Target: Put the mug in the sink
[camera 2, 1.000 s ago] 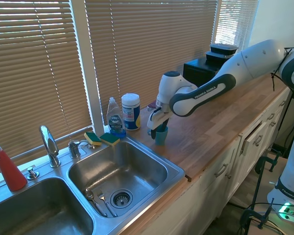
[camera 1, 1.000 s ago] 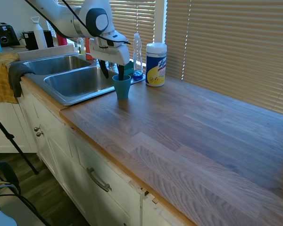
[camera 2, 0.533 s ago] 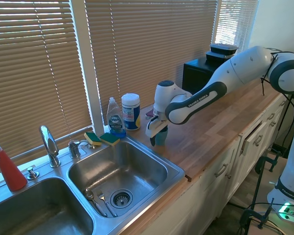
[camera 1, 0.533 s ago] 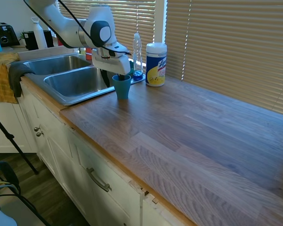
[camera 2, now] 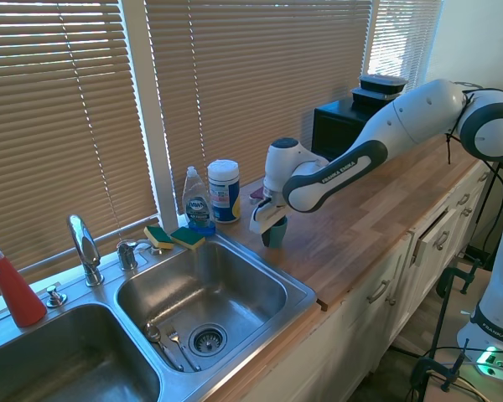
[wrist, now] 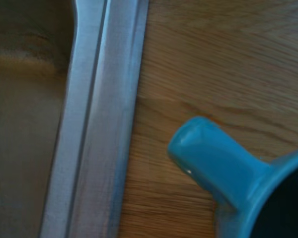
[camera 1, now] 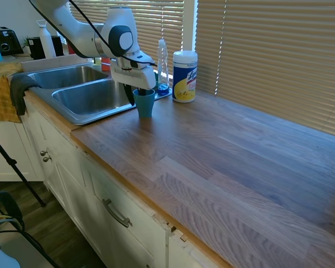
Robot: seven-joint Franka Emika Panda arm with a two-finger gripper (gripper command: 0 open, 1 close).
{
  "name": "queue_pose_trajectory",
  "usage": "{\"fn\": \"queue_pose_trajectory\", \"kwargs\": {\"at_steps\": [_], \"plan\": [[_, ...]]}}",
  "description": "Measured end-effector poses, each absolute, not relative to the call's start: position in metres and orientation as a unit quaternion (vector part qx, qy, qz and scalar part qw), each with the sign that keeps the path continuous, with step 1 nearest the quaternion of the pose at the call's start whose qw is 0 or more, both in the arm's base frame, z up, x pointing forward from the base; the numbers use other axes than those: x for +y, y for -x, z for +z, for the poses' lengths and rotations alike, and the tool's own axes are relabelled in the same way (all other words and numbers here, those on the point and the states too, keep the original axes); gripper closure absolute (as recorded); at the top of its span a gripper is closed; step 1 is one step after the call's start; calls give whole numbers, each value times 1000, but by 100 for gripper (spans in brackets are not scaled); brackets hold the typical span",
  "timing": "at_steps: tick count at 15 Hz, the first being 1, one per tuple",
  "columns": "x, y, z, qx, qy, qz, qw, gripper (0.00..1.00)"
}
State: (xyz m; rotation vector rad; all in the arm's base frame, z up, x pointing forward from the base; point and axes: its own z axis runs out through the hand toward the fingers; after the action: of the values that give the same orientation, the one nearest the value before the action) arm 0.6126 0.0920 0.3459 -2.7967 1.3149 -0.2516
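Observation:
The teal mug (camera 1: 145,105) stands upright on the wooden counter, just right of the sink (camera 1: 72,114) rim. My gripper (camera 1: 137,96) comes down on the mug's sink-side wall, one finger inside the rim and the other close to the outside, only partly shut. From the other side the mug (camera 2: 277,234) sits under the gripper (camera 2: 268,233), close to the near basin of the sink (camera 2: 306,293). The wrist view shows the mug (wrist: 223,168) with a short handle pointing toward the steel sink rim (wrist: 97,124).
A white-and-yellow wipes canister (camera 1: 185,76) and a clear slim bottle (camera 1: 163,64) stand behind the mug. Sponges (camera 2: 174,237) lie on the sink's back rim beside the faucet (camera 2: 84,247). Cutlery (camera 2: 163,339) lies in the near basin. A cloth (camera 1: 3,89) hangs over the sink's far end.
The gripper has come down over the mug, and its outer finger has moved in toward the mug's wall. The mug has stayed in place on the counter.

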Motion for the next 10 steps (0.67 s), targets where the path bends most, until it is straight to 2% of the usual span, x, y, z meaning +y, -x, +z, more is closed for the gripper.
{"fn": "queue_pose_trajectory", "kwargs": {"at_steps": [10], "plan": [[92,-613,353,424,901,-87,26,100]]}}
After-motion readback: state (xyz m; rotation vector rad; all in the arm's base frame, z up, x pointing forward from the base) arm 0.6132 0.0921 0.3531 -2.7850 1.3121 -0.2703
